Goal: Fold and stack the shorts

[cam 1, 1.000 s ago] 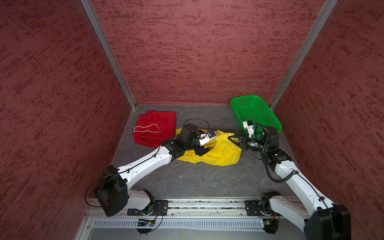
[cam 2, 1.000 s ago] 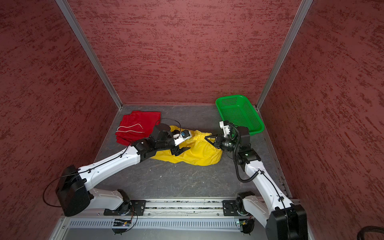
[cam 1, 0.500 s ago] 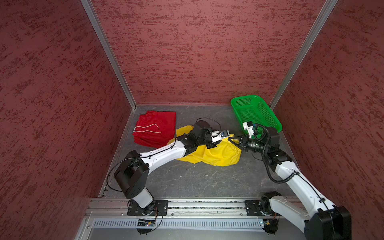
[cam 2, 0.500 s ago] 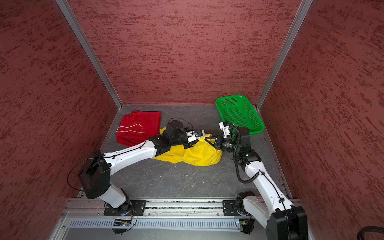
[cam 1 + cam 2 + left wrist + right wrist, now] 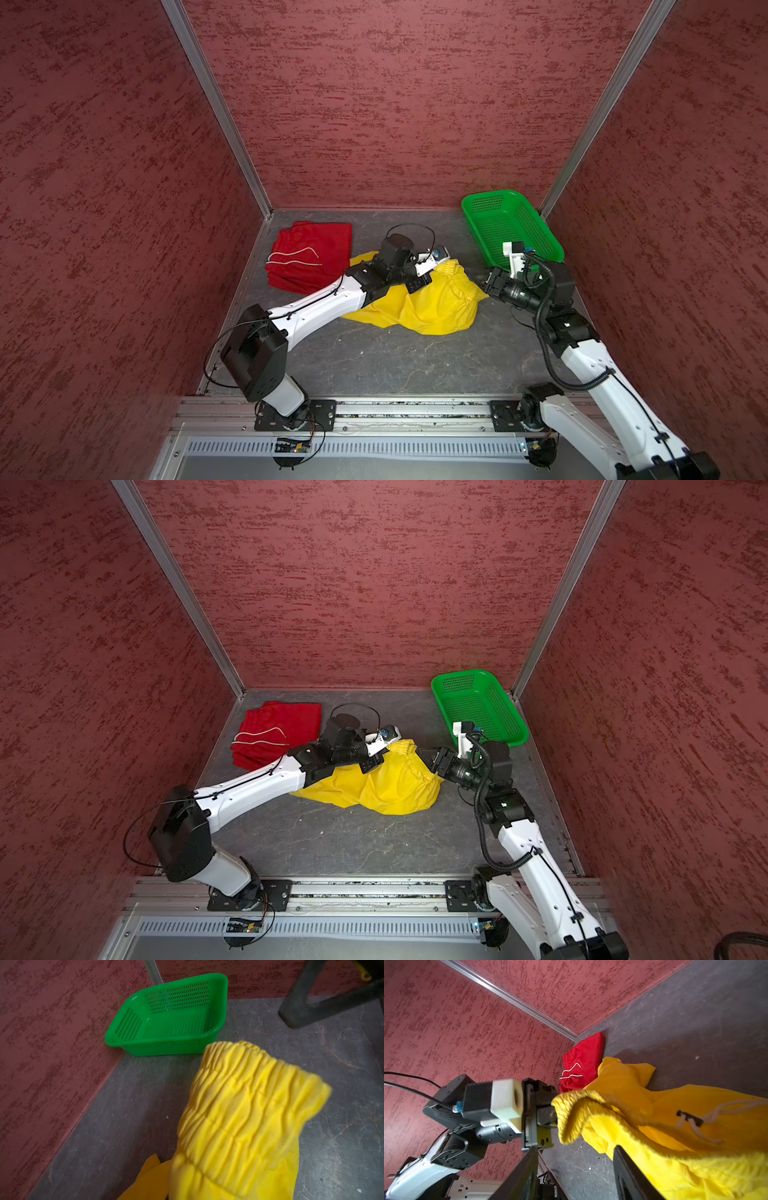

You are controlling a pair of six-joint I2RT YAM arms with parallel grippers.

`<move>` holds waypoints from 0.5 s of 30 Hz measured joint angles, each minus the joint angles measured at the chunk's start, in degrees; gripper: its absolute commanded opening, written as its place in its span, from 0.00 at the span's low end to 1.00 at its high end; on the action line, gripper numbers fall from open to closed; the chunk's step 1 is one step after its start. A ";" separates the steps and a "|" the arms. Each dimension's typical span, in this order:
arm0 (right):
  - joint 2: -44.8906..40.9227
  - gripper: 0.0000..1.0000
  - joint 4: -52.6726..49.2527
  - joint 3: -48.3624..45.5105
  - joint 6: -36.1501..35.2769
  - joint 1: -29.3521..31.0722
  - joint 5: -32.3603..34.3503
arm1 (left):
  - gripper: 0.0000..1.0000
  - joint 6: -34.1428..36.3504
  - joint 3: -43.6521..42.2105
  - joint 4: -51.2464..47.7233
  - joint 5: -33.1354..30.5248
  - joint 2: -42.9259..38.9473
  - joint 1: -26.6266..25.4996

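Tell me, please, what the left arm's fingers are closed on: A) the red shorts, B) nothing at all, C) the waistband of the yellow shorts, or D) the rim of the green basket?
C: in the right wrist view the left fingers are shut on the gathered waistband of the yellow shorts.

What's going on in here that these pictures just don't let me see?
- Left gripper fingertips: buried in the yellow shorts waistband, right wrist view.
- Those shorts' left edge: under the left arm, both top views.
- Dark patch on them: blurred, right wrist view.
- Red shorts lower corner: behind the left arm, top views.
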 measured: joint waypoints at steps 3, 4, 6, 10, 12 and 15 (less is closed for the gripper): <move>2.01 0.60 -0.26 -0.57 0.37 0.00 1.29 | 0.00 -4.04 3.96 -2.56 -2.21 1.36 3.89; 2.91 0.60 -0.28 -0.59 0.39 0.00 1.68 | 0.00 -5.11 5.25 -3.30 -3.10 1.68 5.60; 4.55 0.60 -0.22 -0.59 0.42 0.00 2.16 | 0.00 -6.60 7.80 -4.72 -5.01 1.88 8.90; 8.07 0.60 1.11 -0.59 0.42 0.00 2.38 | 0.00 -6.88 12.94 -5.77 -8.63 1.75 13.92; 9.27 0.60 1.60 -0.59 0.39 0.00 2.91 | 0.00 -5.16 14.25 -5.70 -9.35 1.14 14.49; 9.79 0.60 2.16 -0.74 0.37 -0.02 5.27 | 0.00 -1.42 13.49 -5.70 -8.92 -0.94 12.52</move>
